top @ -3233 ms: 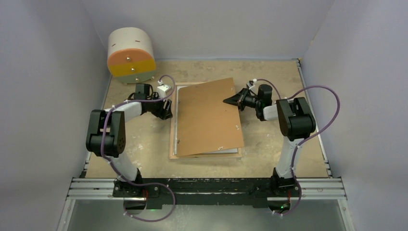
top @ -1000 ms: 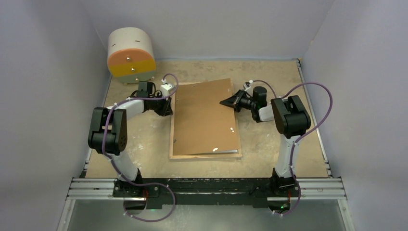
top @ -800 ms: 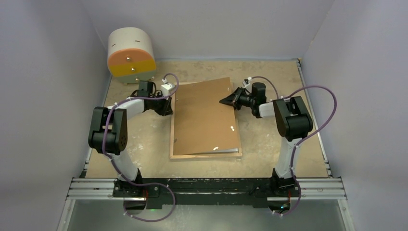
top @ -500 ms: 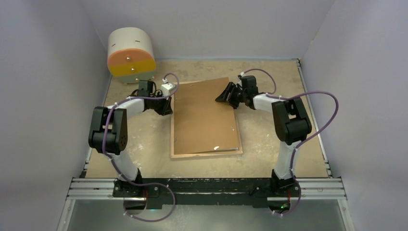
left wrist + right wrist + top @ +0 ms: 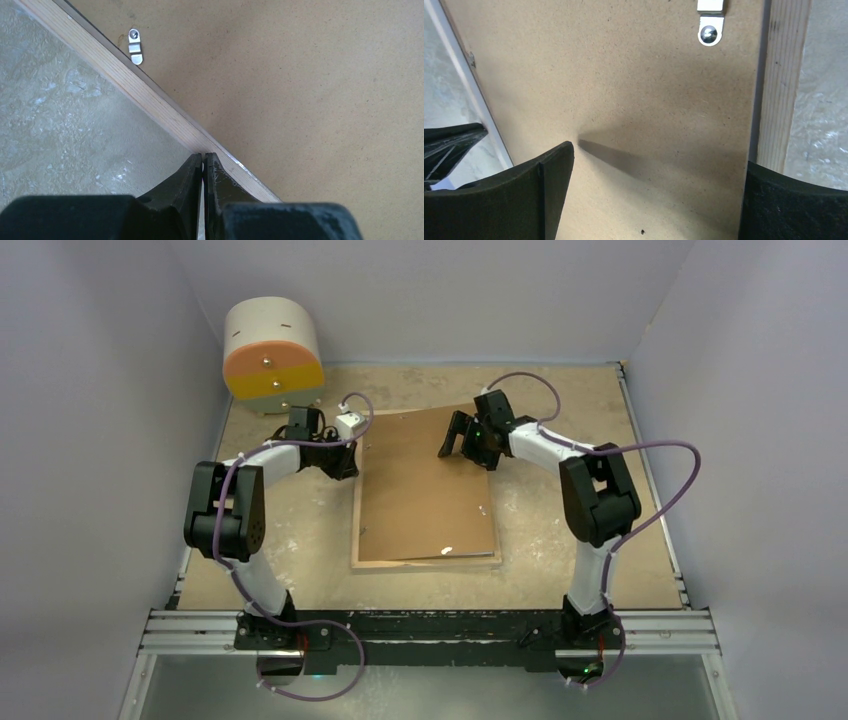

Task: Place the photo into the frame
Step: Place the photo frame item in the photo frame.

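Note:
The frame (image 5: 357, 525) lies face down on the table, its light wooden rim (image 5: 150, 100) showing. A brown backing board (image 5: 425, 490) lies inside the rim and covers the opening. The photo is hidden beneath the board. My left gripper (image 5: 349, 456) is shut with nothing between its fingers, its tips (image 5: 203, 157) touching the frame's left rim near the far corner. My right gripper (image 5: 462, 446) hangs open just above the board's far right part (image 5: 649, 90), one finger (image 5: 531, 195) over the board and the other (image 5: 794, 200) by the right rim (image 5: 780, 75).
A beige round drawer unit (image 5: 272, 348) with an orange and yellow front stands at the back left. Small metal clips (image 5: 135, 46) (image 5: 710, 30) sit on the board's edge. Grey walls close in three sides, and a metal rail (image 5: 430, 630) runs along the near edge.
My right gripper let go of the board's right edge, opened wide and moved down over the board. The board is still slightly skewed inside the rim. The left gripper stayed put.

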